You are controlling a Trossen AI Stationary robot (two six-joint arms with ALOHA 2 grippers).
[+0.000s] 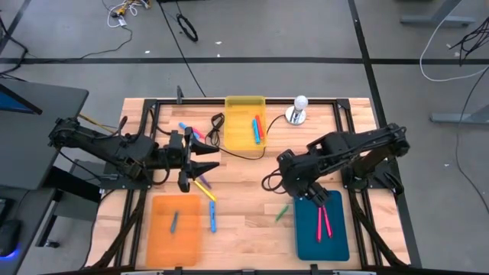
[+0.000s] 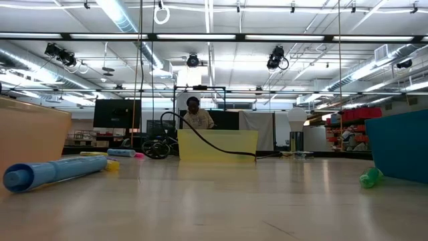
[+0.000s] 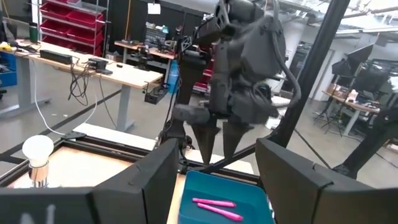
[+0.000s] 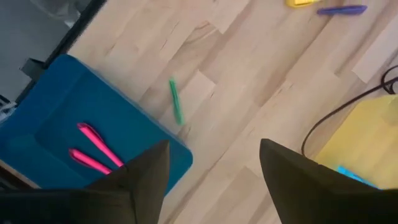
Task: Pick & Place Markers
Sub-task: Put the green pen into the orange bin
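Note:
Markers lie scattered. Two pink ones (image 1: 322,221) are in the teal tray (image 1: 336,244), a blue and a red one (image 1: 256,128) in the yellow tray (image 1: 233,126), and a grey-blue one (image 1: 174,221) in the orange tray (image 1: 191,244). On the wood lie a green marker (image 4: 176,102), a blue one (image 1: 212,216), a yellow and a purple one (image 1: 202,186), and more at the far left (image 1: 187,128). My left gripper (image 1: 208,159) is open and level above the table's left-middle. My right gripper (image 1: 315,197) is open and points down over the teal tray's far edge. Both hold nothing.
A thin black cable (image 1: 237,149) runs from a coil left of the yellow tray, around the tray's front, to the bulb's base. A white bulb on a round base (image 1: 298,111) stands at the far edge. Black frame bars (image 1: 344,114) border the tabletop. Bare wood (image 1: 244,229) lies between the orange and teal trays.

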